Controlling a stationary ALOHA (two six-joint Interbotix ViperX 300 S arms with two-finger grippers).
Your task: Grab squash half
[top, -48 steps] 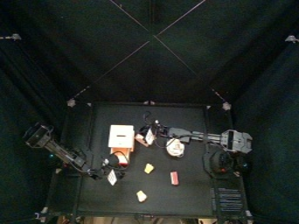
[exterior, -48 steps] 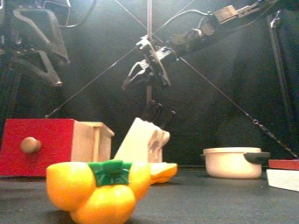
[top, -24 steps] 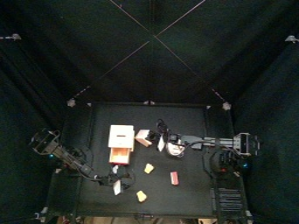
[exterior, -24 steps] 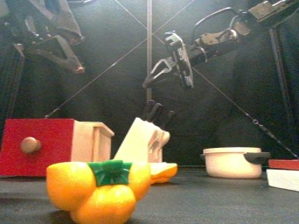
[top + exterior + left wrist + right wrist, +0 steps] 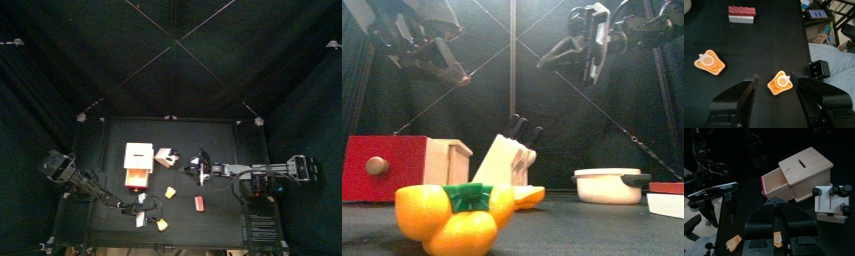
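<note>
Two orange squash halves lie on the black table. One squash half (image 5: 779,83) sits between the spread jaws of my left gripper (image 5: 776,79), which hovers open above it near the table's front edge (image 5: 143,216). The other squash half (image 5: 709,61) lies apart, nearer the table's middle (image 5: 170,190). In the front view the near squash half (image 5: 456,215) looms large and yellow with a green stem. My right gripper (image 5: 775,202) hangs high over the white pot (image 5: 201,168), jaws together and holding nothing.
A wooden box (image 5: 138,154) with a red drawer (image 5: 135,180) stands at the left, a knife block (image 5: 166,157) beside it. A red-striped block (image 5: 741,14) lies right of the squash halves. The table's edge and a cluttered floor (image 5: 827,30) lie close by.
The left arm has swung toward the table's front, over the near squash half, and its jaws have widened slightly. The right arm has drawn back to the right, from the knife block to above the pot.
</note>
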